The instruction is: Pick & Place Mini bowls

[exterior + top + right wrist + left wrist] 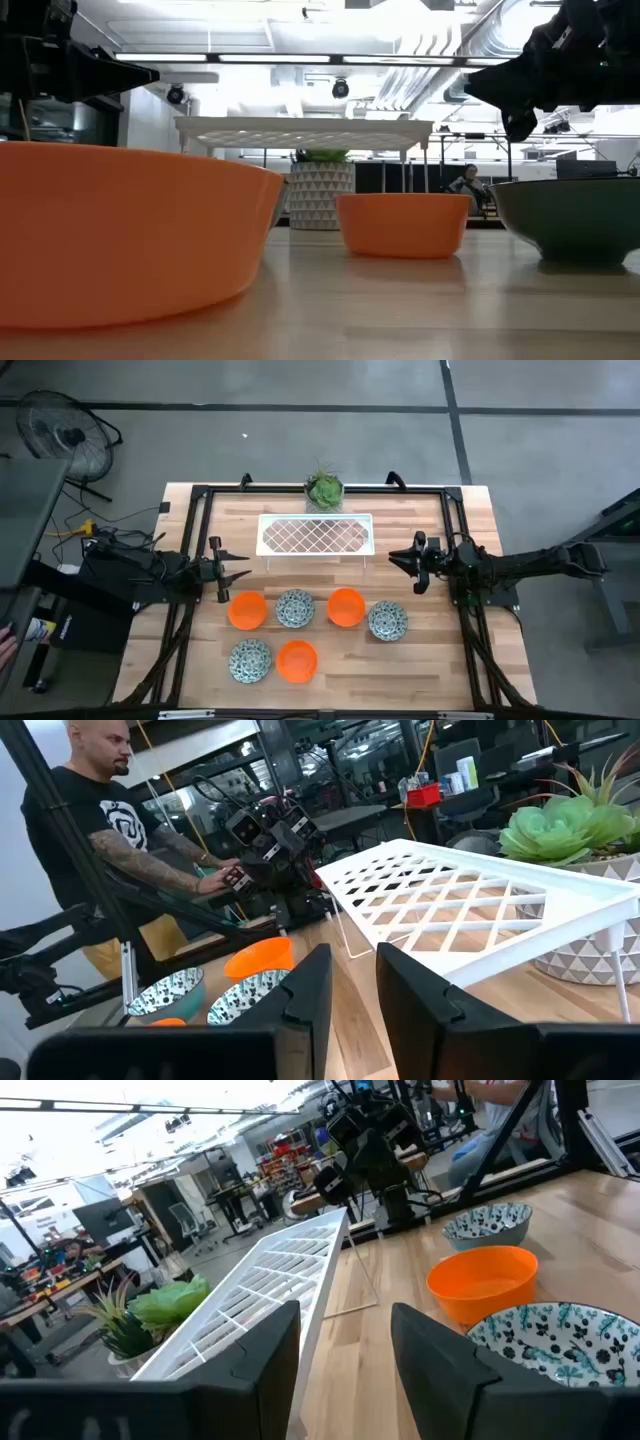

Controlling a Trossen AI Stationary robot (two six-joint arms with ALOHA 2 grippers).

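Mini bowls (297, 660), six round orange and speckled ones, all sit unpicked at 6 o'clock of the white wire rack (316, 536); the left gripper (232, 569) and right gripper (398, 560) wait with jaws spread, holding nothing

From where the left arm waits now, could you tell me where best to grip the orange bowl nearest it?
Probably by the rim of the orange bowl, from straight above, one finger inside and one outside. It sits upright and open, and its left side is free; a speckled bowl crowds the right. The left gripper hangs open just beyond it.
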